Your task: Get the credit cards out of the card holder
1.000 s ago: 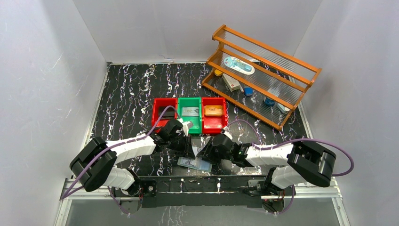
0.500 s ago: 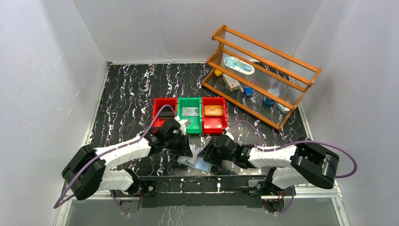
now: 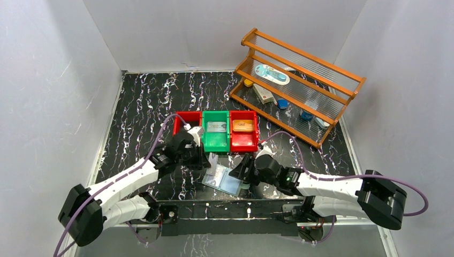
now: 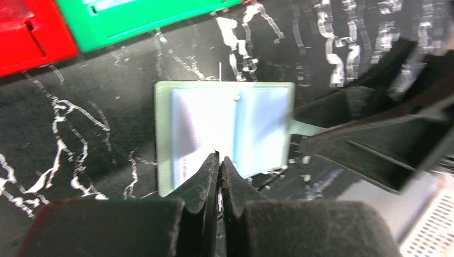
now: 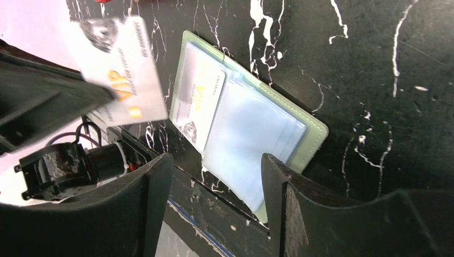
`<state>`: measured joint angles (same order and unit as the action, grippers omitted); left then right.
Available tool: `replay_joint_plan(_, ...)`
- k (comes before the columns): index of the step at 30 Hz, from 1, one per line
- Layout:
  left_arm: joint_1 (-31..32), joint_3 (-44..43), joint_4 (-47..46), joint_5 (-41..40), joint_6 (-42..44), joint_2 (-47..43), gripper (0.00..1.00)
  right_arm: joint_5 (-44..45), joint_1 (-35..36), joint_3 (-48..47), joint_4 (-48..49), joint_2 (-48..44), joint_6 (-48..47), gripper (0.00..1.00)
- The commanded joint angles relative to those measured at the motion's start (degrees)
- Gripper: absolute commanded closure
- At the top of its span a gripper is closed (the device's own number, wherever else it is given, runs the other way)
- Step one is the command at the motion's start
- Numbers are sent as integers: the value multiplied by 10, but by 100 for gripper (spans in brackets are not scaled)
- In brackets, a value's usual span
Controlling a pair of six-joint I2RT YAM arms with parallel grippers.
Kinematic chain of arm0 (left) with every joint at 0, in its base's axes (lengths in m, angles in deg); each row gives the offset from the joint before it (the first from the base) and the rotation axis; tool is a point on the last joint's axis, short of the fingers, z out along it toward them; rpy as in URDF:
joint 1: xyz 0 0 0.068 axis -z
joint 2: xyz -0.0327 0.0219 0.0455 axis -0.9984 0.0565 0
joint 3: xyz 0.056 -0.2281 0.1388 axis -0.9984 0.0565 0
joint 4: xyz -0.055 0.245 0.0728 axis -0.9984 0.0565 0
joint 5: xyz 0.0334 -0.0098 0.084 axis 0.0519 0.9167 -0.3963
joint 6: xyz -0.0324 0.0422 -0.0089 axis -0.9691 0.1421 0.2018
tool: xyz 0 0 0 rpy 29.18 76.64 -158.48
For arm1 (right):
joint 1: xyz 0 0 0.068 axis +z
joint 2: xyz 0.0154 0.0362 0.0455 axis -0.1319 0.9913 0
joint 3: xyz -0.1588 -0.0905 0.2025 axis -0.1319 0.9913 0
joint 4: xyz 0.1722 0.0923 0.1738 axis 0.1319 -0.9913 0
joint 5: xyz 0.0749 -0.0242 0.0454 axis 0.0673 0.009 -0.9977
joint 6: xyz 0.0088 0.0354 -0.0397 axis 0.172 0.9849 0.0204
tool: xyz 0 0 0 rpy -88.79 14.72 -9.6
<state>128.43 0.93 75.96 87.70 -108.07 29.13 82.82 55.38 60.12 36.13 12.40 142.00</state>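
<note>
One card [image 5: 120, 69] is clamped in my left claw [image 4: 219, 159], clear of the open holder [image 5: 251, 128], while my right claw [image 5: 214, 163] stands apart over it, probably to steady it.

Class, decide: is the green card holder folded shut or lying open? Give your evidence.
Open. The card holder lies spread flat, pale blue sleeves facing up, a pale card showing in one sleeve.

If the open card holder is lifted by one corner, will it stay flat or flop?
Probably flops: the card holder is a thin cover with loose clear sleeves fanned unevenly. Likely light, so it may slide on the smooth table when pushed.
</note>
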Motion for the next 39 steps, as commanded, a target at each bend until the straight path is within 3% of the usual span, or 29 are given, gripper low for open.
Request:
replay_joint_plan(1, -71, 17, -14, 72, -1, -65, 100, 17, -3, 28, 58, -34, -34, 29)
replay_joint_plan(6, -136, 52, -60, 181, -28, -104, 100, 9, -3, 37, 90, -51, -62, 28)
replay_joint_plan(11, -147, 67, -97, 232, -49, -120, 100, -1, -4, 55, 143, -70, -87, 25)
replay_joint_plan(15, -148, 76, -128, 270, -65, -120, 100, 9, -12, 30, 80, -86, -94, 26)
replay_joint_plan(20, -148, 98, -232, 377, -91, -98, 100, -98, -65, 40, 162, -87, -91, 30)
replay_joint_plan(23, -148, 94, -239, 394, -92, -77, 100, -175, -85, 34, 225, -63, -95, 32)
replay_joint_plan(28, -147, 108, -285, 409, -115, -76, 100, -218, -87, 25, 304, -25, -91, 34)
replay_joint_plan(34, -148, 132, -355, 444, -170, -62, 100, -256, -87, 27, 396, 24, -64, 45)
replay_joint_plan(39, -147, 134, -360, 458, -174, -65, 100, -274, -98, 38, 471, 58, -38, 56)
